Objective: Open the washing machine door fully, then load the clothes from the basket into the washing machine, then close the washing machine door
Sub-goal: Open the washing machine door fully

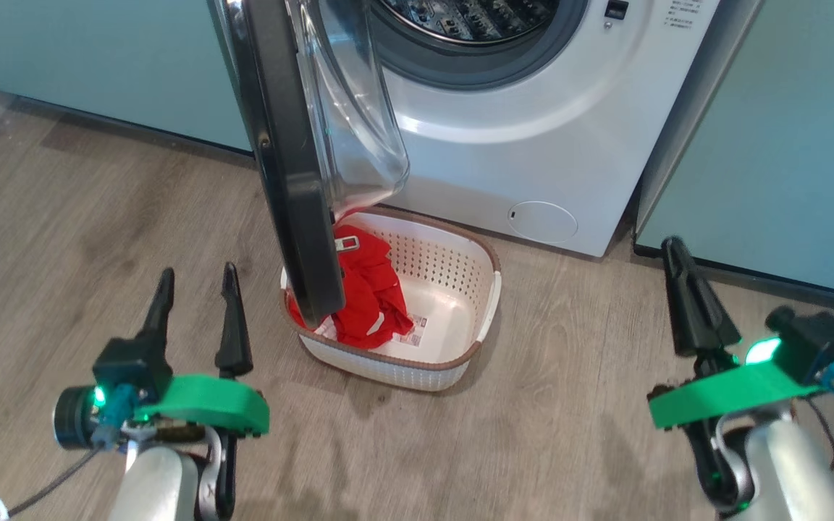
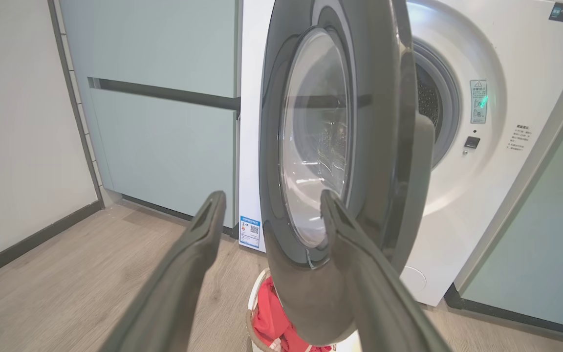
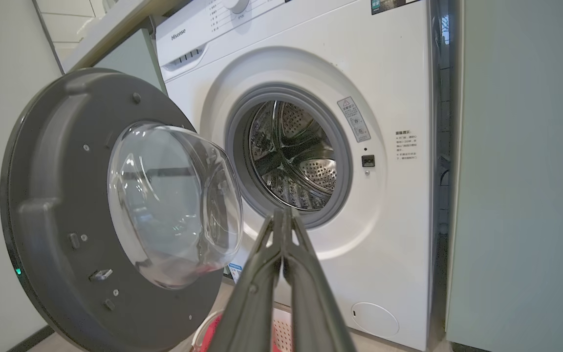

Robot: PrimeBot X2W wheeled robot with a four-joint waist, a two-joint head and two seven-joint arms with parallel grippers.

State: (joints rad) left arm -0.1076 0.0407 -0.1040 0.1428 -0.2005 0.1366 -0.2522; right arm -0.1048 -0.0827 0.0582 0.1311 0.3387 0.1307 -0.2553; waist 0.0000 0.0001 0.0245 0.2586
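A white front-loading washing machine (image 1: 533, 145) stands between pale teal cabinets (image 1: 786, 145) on a wood-look floor (image 1: 569, 420). In the right wrist view the brand name "Hisense" (image 3: 185, 33) can be read on its top panel. A warning sticker (image 3: 353, 119) and small printed lines beside the drum (image 3: 291, 156) are too fine to read, as is a blue label (image 2: 249, 231) low on the machine's front.

The round door (image 1: 294, 181) with its black rim is swung out on its left hinge. It stands nearly edge-on to the head camera, and its clear bulging window faces the robot's right.

Under the door, just in front of the machine, sits a white basket (image 1: 460, 289) with a brown rim, its longer side roughly along the machine's front. Red clothes (image 1: 366, 297) lie bunched in its left end, partly hidden by the door, beside a sticker (image 1: 415, 329) on the basket floor.

The left gripper (image 1: 198, 271) hovers left of the basket, fingers spread wide and empty. The right gripper (image 1: 672, 246) is well to the right, fingers pressed together and holding nothing.
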